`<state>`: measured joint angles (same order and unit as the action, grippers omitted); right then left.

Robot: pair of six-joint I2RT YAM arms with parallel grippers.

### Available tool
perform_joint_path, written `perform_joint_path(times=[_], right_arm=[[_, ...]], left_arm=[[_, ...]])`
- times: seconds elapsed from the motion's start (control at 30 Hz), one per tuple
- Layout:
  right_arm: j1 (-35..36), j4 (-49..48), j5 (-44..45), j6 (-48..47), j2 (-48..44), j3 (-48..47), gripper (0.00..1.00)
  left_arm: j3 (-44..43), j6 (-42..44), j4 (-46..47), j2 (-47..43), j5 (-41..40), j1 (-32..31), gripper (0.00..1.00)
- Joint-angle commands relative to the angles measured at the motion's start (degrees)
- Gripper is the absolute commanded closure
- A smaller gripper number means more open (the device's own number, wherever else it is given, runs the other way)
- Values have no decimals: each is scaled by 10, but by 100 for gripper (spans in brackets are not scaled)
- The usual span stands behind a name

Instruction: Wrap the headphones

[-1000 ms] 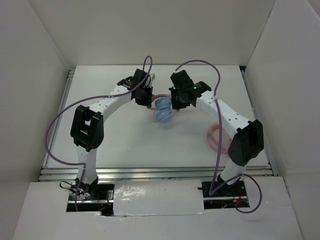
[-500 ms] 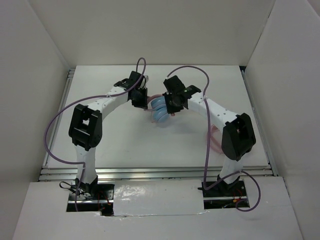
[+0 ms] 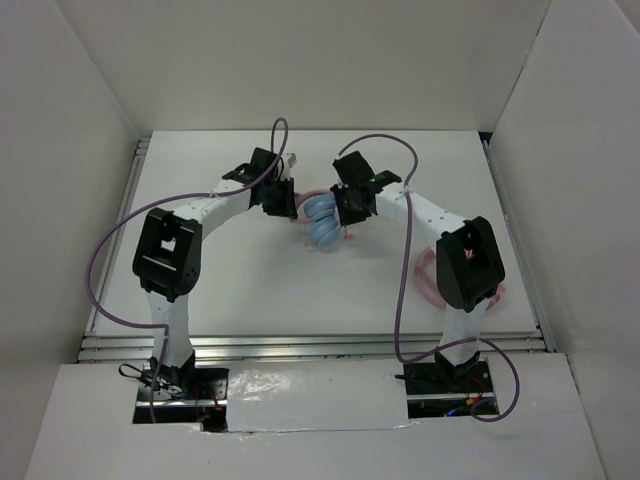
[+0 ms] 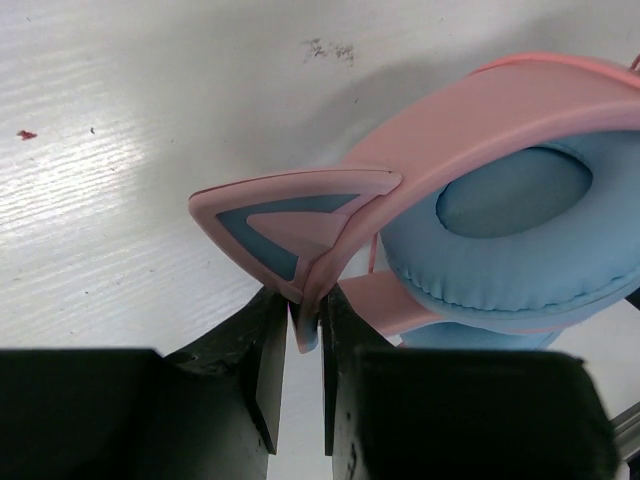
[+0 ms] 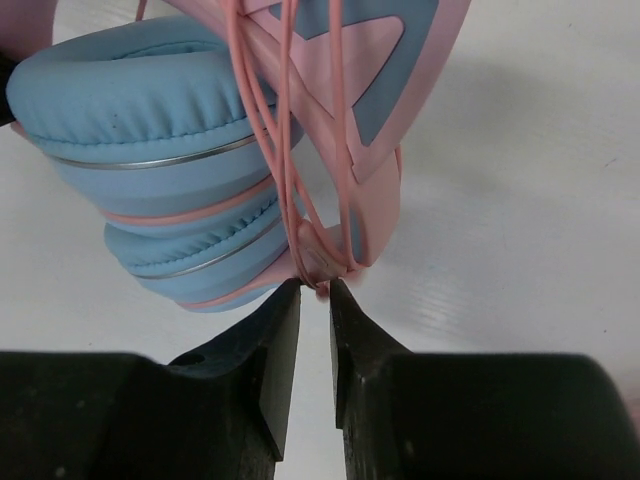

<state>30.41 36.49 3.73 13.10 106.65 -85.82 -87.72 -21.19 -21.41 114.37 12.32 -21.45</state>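
The headphones point(image 3: 322, 222) stand in mid-table between both arms, their two light blue earcups point(image 5: 140, 110) stacked together. My left gripper point(image 4: 305, 320) is shut on the lower edge of the pink headband point(image 4: 460, 130), beside its ear-shaped pink and blue tab point(image 4: 290, 215). The thin pink cable point(image 5: 285, 150) runs in several turns over the headband. My right gripper point(image 5: 316, 292) is open by a narrow gap just below the headband, and a small pink lump of the cable rests at its fingertips. In the top view the left gripper point(image 3: 285, 200) and right gripper point(image 3: 346, 210) flank the headphones.
A coiled pink cable point(image 3: 428, 275) lies on the table at the right, partly behind my right arm point(image 3: 465, 265). White walls enclose the table on the left, back and right.
The right arm has swung in toward the headphones and its jaws have parted slightly. The left gripper, still shut on the headband, and the headphones have shifted a little left.
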Motion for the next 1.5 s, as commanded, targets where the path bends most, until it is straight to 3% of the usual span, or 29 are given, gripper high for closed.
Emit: perform_joint_path(times=[0.0,0.37,0.4,0.43,0.5,0.6,0.73,0.8,1.03,1.47], right_arm=[[-7,-41,-10,-12,-5,-4,74],[-3,-56,-6,-26,-80,14,66],[-1,-56,-2,-28,-87,12,55],[1,-56,4,-32,-95,11,54],[3,-57,18,-36,-116,11,40],[3,-60,29,-40,-141,7,32],[3,-60,44,-44,-165,0,6],[1,-58,46,-49,-174,-6,0],[0,-66,5,-55,-216,-8,0],[-38,-69,-77,-25,-294,58,0]], left_arm=[[-14,3,64,-60,47,0,100],[-37,23,77,-104,56,2,100],[-43,25,67,-105,55,2,100],[-46,26,64,-107,59,2,100],[-47,25,62,-109,66,4,100],[-51,27,52,-110,74,3,100],[-38,32,53,-121,76,3,100],[-39,34,48,-127,67,4,100],[-49,33,-5,-115,24,8,100],[26,32,11,-75,73,87,100]])
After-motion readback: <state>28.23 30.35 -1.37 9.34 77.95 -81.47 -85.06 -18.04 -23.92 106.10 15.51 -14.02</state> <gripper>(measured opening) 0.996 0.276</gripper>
